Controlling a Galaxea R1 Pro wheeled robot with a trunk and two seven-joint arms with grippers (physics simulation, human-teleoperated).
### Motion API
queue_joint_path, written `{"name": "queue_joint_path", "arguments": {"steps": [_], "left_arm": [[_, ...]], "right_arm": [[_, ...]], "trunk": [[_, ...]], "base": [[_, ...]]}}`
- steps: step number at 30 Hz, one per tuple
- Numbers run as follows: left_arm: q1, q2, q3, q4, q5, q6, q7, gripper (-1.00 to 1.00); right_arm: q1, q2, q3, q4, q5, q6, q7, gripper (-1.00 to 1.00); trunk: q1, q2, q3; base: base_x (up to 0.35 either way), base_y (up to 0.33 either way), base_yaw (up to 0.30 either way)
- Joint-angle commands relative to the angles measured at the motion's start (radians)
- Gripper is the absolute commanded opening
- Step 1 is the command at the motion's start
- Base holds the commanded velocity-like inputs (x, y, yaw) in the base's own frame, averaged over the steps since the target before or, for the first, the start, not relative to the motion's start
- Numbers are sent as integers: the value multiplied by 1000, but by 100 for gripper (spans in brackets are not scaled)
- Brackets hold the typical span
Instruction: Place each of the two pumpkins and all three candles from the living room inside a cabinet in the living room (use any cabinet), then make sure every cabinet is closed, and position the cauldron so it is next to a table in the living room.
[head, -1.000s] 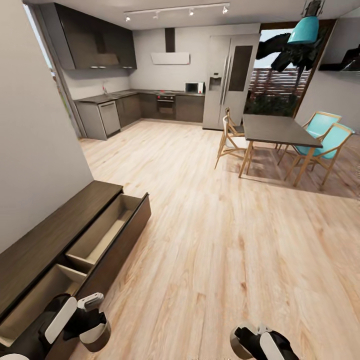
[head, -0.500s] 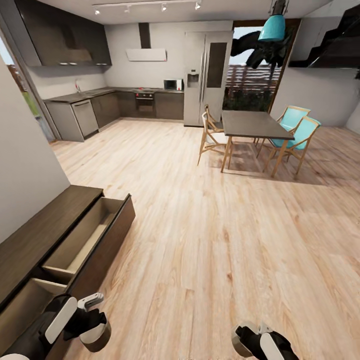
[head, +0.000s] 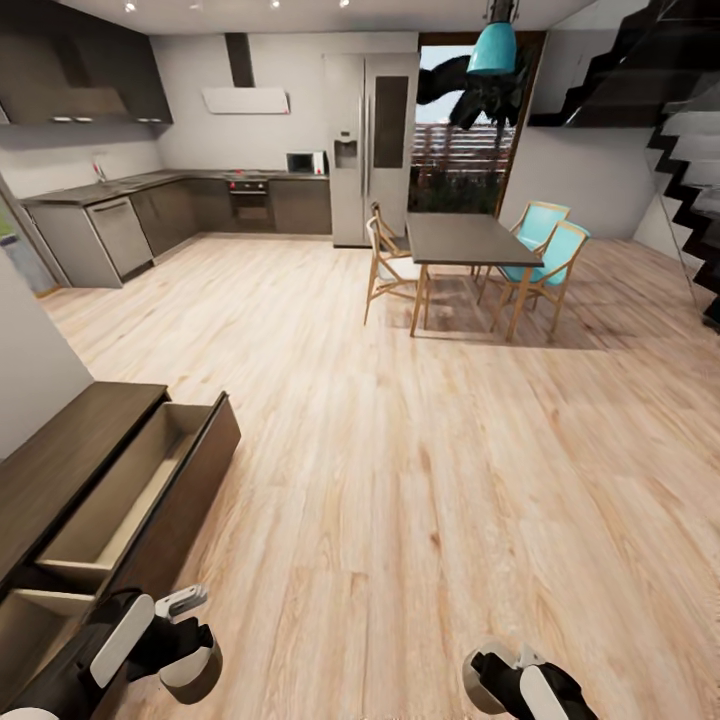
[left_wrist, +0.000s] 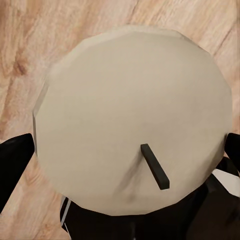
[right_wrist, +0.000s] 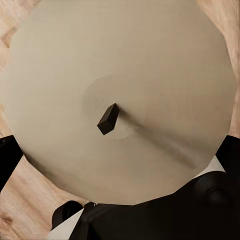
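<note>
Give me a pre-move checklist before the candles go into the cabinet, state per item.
1. Left gripper loaded: ok, a candle sits between its fingers, wick end toward the camera.
2. Right gripper loaded: ok, second candle held the same way.
3. Cabinet open: ok, the far drawer is pulled out, pale inside, nothing seen in it.
4. Near drawer open: ok, also out, but partly hidden by the left arm.
5. Grip firmness on either candle: cannot tell.
6. Floor between robot and cabinet free: ok, bare wood.
</note>
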Motion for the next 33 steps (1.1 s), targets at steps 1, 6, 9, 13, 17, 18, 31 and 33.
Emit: {"name": "queue_joint_path", "arguments": {"steps": [1,6,9,13,17,18,31,33], "left_arm": [[0,0,0,0,0,0,1,-100],[0,0,1,0,0,0,1,-100],[0,0,0,0,0,0,1,-100],[0,0,0,0,-1,0,1,-100],[0,0,-3,0,0,-39,-2,-100],[0,0,-3,0,0,-43,-2,-100],[0,0,-4,0,0,-52,-1,-100],[0,-1,-4,0,0,-52,-1,-100]], "right_arm": [[0,0,0,0,0,0,0,-100],[0,0,0,0,0,-1,0,-100],[0,0,0,0,1,-2,0,-100],[0,0,1,3,2,-8,0,-100],[0,1,3,48,5,-51,0,-100],[0,1,4,54,5,-53,0,-100],[0,1,7,66,6,-58,0,-100],[0,1,3,66,3,-58,0,-100]], "trunk": [[0,0,-1],[0,0,-6],[0,0,-7],[0,0,-8],[0,0,-8],[0,0,-8],[0,0,-8],[0,0,-8]], "base": [[0,0,-221],[24,0,-189],[117,0,-52],[253,0,-9],[312,0,-1],[320,0,0],[322,-12,0],[322,-65,0]]}}
